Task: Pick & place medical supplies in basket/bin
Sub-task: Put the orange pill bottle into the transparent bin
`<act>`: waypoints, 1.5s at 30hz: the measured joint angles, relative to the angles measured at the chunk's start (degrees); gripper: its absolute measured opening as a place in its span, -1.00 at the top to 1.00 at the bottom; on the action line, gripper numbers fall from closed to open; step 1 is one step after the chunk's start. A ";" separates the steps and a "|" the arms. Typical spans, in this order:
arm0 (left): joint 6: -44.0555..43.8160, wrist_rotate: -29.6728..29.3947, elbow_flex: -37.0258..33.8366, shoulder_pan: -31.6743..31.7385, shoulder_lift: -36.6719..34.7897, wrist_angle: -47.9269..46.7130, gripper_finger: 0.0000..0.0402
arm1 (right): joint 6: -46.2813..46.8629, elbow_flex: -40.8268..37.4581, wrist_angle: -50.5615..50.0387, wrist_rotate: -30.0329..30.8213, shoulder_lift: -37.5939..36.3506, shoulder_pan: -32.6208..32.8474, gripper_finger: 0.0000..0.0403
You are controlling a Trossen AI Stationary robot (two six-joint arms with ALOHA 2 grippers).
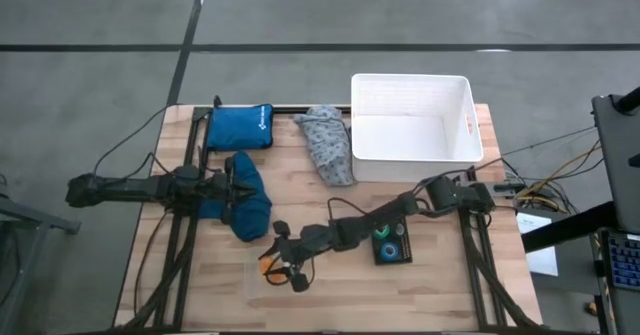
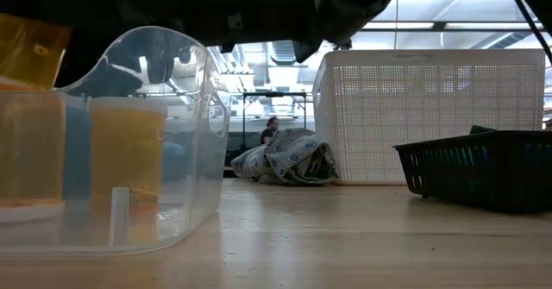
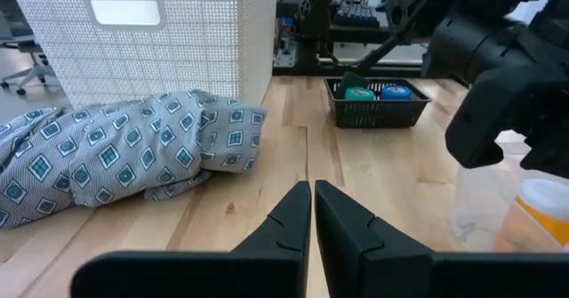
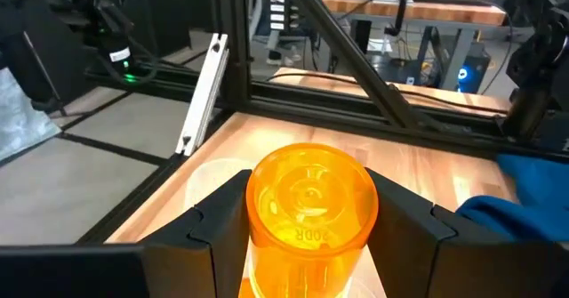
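Observation:
My right gripper reaches to the table's near middle and is shut on a clear orange vial, which hangs over a clear plastic tub. More orange vials stand in that tub. My left gripper is shut and empty at the left, over the dark blue cloth that lies on the table. The pale grey patterned cloth lies against the left wall of the white bin at the far right. My right gripper pinches the orange vial by its round side wall, one finger on either side. The fingers come in about level from the table's right. The vial stands roughly upright in the hold, its flat round end up, above the clear tub's rim.
A small black basket with a green and a blue tape roll sits at the near right, under my right arm. A flat bright blue zip pouch lies at the far left. Black frame rails run along the table's sides. A person is far behind the table.

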 joint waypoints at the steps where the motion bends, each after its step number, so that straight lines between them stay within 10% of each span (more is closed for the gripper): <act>1: 0.00 0.02 0.00 0.02 -0.02 -0.01 0.87 | 0.15 0.00 0.22 0.00 0.07 0.00 0.09; 45: -0.14 0.02 0.01 0.02 -0.02 -0.01 0.87 | 0.51 0.83 -11.88 1.44 -0.42 -0.70 0.09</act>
